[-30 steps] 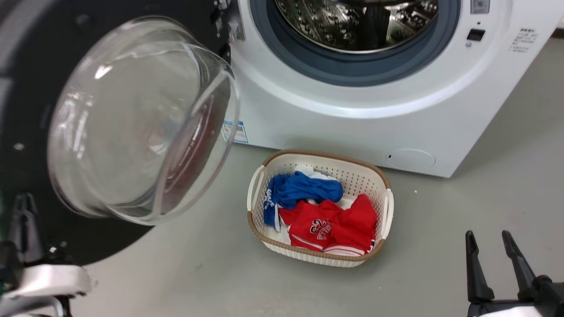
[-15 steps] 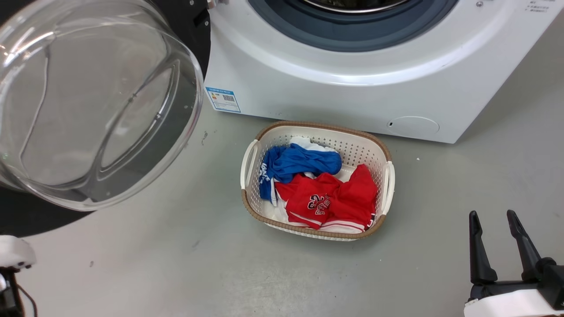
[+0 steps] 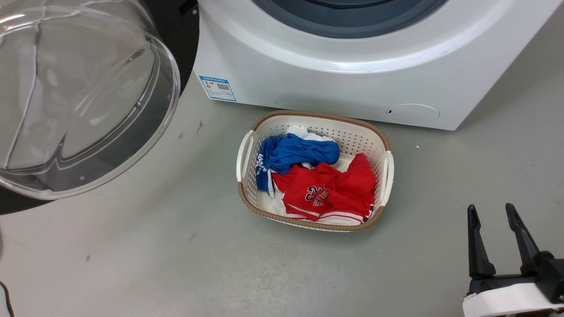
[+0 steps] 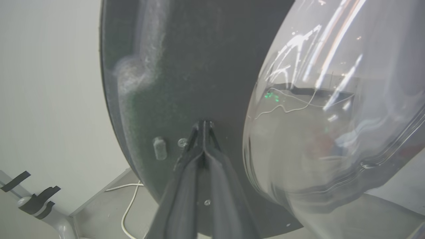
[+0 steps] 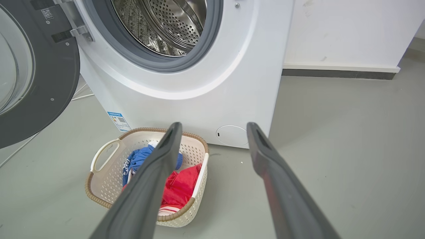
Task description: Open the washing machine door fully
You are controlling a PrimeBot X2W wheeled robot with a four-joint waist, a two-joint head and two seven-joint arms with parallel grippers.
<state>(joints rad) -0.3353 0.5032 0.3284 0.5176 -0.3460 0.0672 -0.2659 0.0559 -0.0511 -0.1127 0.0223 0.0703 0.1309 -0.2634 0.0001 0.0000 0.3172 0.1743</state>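
The washing machine door (image 3: 83, 97), a black disc with a bulging clear glass bowl, hangs swung out at the upper left of the head view. In the right wrist view the door (image 5: 49, 83) stands wide of the steel drum opening (image 5: 159, 26), held by its hinge. My left gripper (image 4: 202, 124) is shut with nothing between its fingers, and its tips rest against the door's black inner face (image 4: 166, 66) beside the bowl. Low at the right, my right gripper (image 3: 490, 207) is open and empty above the floor, seen also from its wrist as the right gripper (image 5: 214, 125).
The white washing machine (image 3: 330, 79) stands ahead on a grey floor. A cream basket (image 3: 317, 115) with blue and red clothes sits in front of the machine, between the door and my right gripper. A white cable (image 4: 129, 205) lies on the floor behind the door.
The head camera has tilted down, sliding the machine up the picture. The door's bowl has swung further left, away from the machine. My left forearm has left the head view.
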